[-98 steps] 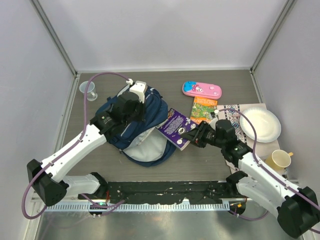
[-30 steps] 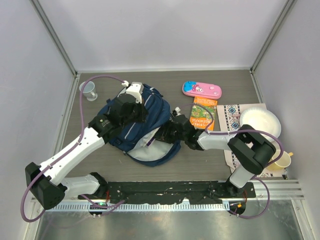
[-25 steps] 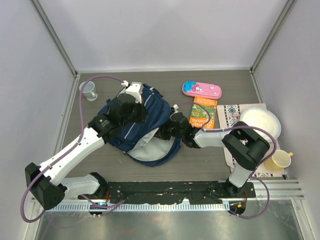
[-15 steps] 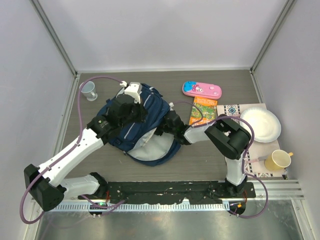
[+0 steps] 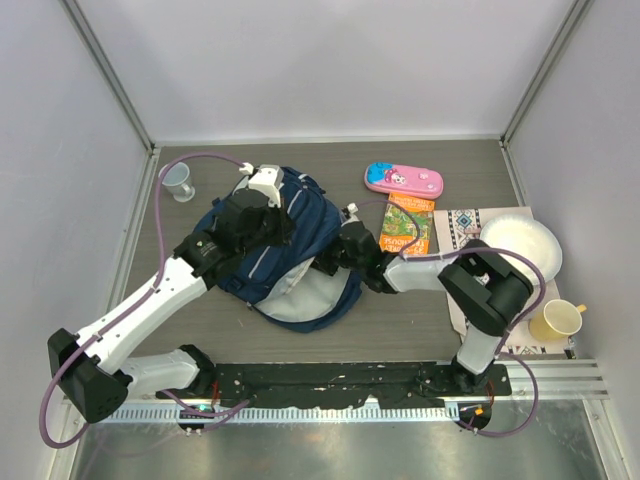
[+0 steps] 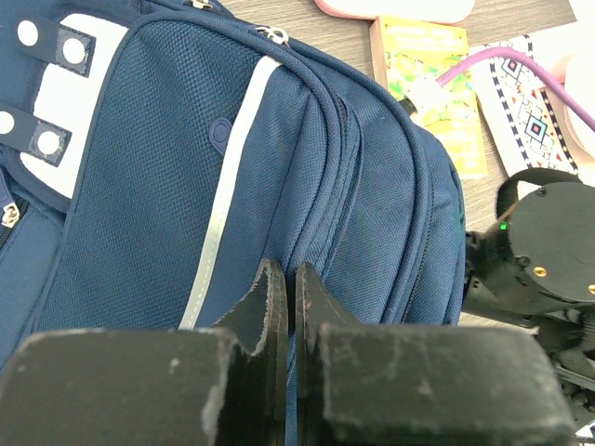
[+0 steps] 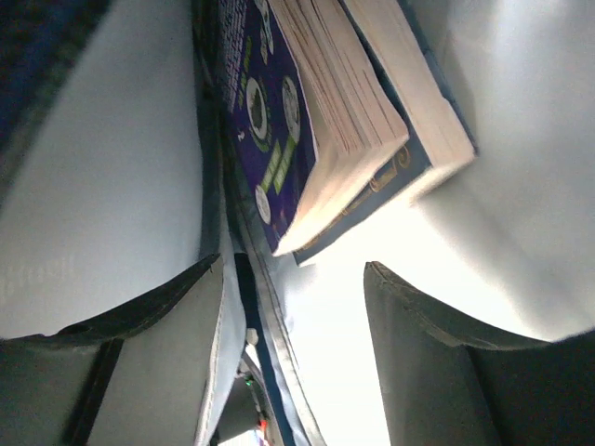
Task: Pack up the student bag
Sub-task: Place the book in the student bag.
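Observation:
The student bag, navy with a white stripe, lies left of centre with its pale grey lining showing at the front. My left gripper is on top of it, shut on a fold of its blue fabric, and the fingers pinch that fold. My right gripper reaches into the bag's mouth from the right, with its fingertips hidden in the top view. In the right wrist view it is open and empty. A purple book lies loose just past its fingers, against the grey lining.
A pink pencil case and an orange book lie right of the bag. Further right are a patterned mat, a white paper plate and a yellow cup. A clear cup stands at the back left.
My right gripper carried the purple book from beside the bag into its mouth and let it go there. My left gripper has kept its hold on the bag.

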### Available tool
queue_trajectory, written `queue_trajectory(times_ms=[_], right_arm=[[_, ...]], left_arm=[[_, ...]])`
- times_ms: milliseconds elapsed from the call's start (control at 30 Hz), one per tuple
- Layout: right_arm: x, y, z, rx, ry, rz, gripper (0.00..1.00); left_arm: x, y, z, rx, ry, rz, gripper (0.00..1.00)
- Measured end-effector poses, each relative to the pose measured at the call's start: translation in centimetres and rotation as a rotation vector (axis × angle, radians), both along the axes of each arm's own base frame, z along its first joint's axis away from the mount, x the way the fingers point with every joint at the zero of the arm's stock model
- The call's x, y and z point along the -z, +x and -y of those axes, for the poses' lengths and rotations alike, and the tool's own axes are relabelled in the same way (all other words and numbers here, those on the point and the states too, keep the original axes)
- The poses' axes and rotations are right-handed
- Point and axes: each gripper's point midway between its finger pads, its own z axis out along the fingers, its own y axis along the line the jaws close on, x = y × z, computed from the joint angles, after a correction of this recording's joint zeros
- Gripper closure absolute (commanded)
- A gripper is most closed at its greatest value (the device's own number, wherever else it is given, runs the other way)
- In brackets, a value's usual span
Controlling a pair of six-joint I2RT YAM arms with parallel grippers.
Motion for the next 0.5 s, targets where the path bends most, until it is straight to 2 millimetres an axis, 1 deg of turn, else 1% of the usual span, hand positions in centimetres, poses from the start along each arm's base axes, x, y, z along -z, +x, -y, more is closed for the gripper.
queue_trajectory(times_ms=[100, 200, 233, 367, 400, 500], right_arm=[[-0.2, -0.9, 1.2, -0.014, -0.062, 0.013, 0.32], [-0.9, -1.8, 2.7, -0.022, -0.113, 0.039, 0.3], [-1.3, -2.1, 3.4, -0.019, -0.132, 0.052, 0.29], [-2.7, -3.6, 6.4, -0.003, -0.195, 0.115, 0.29], [-2.9, -3.8, 7.0, 0.002, -0.208, 0.125, 0.29], [-1.9, -4.8, 9.2, 0.027, -0.273, 0.138, 0.29]], left_arm=[[0.0, 0.0, 0.0, -0.001, 0.0, 0.001, 1.0], [0.1, 0.1, 0.0, -0.003, 0.0, 0.002, 1.0], [0.2, 0.1, 0.0, -0.003, 0.0, 0.001, 1.0], [0.6, 0.1, 0.0, -0.004, -0.003, -0.001, 1.0], [0.7, 0.1, 0.1, -0.003, -0.005, -0.001, 1.0], [0.9, -0.4, 0.6, 0.024, -0.022, -0.008, 1.0]])
